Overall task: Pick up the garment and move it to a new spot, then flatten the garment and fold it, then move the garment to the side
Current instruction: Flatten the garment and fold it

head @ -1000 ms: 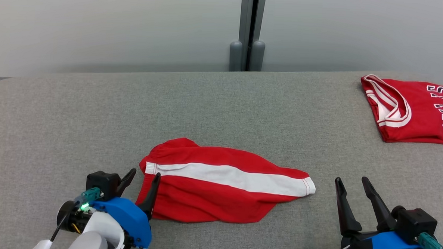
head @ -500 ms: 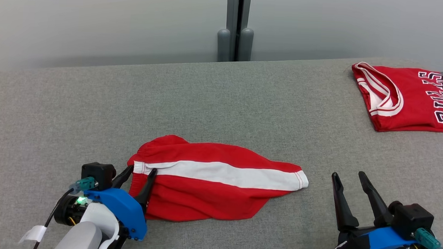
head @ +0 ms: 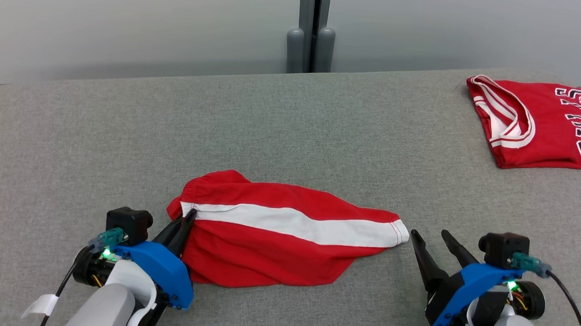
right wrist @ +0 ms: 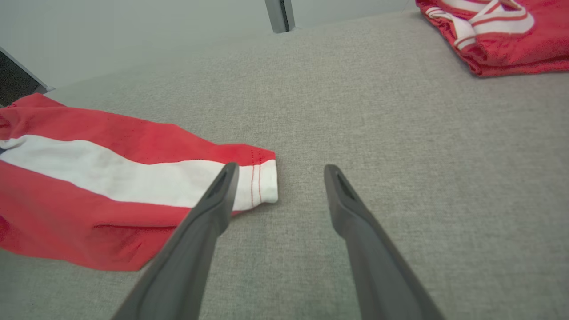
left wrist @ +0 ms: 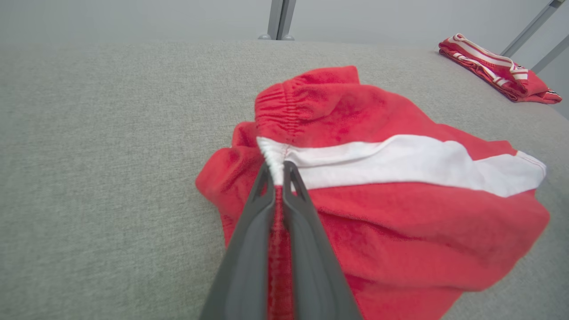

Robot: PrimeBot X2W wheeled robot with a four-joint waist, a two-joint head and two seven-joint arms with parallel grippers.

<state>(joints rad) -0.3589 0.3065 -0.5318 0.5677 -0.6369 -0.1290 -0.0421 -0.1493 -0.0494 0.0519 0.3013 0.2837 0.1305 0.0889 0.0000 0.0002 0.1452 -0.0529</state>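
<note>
My left gripper (head: 186, 217) is clamped on the waistband of the red shorts (head: 276, 253) near the front edge of the surface (head: 125, 126). The right gripper (head: 428, 233) is spread wide beside their hem.

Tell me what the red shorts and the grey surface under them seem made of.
Red shorts: soft knit cloth, perhaps cotton or polyester, matt; it drapes in folds, with a gathered elastic waistband. Grey surface: woven upholstery-like fabric, matt, showing a fine flecked weave.
</note>
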